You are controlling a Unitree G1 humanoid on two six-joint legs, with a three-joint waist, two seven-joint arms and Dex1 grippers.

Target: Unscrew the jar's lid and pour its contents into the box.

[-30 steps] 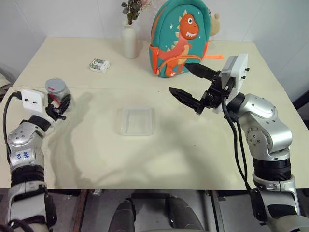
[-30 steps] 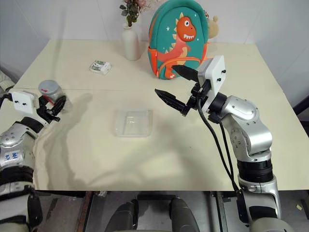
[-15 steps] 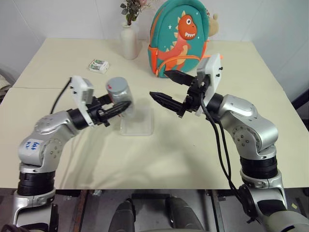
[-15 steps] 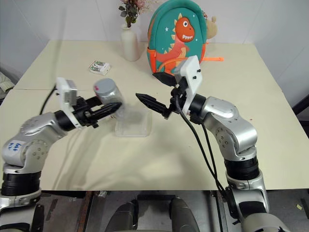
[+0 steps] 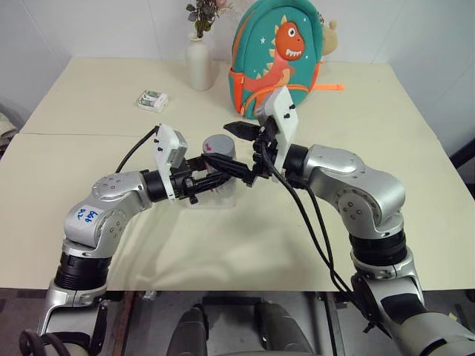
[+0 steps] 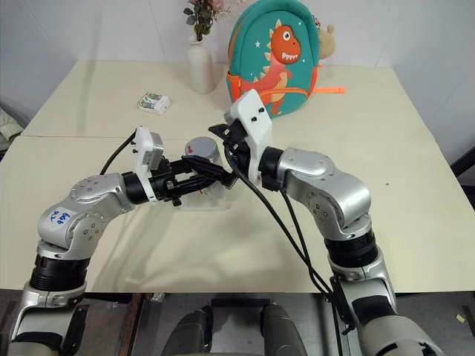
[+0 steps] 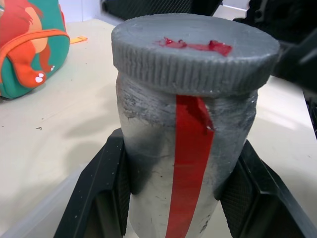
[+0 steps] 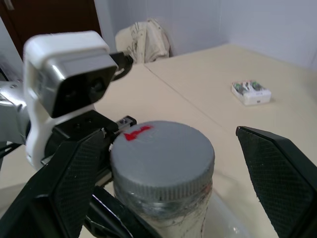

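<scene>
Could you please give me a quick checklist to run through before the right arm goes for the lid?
1. Jar held firmly: ok, the left gripper has its jaws shut on the jar body.
2. Lid on and reachable: ok, grey cap seated, top unobstructed.
3. Right gripper ready: ok, jaws open, one either side of the lid, not touching.
4. Jar upright: ok.
5. Jar above the box: ok, roughly over it.
6. Contents inside: cannot tell, jar is smudged.
</scene>
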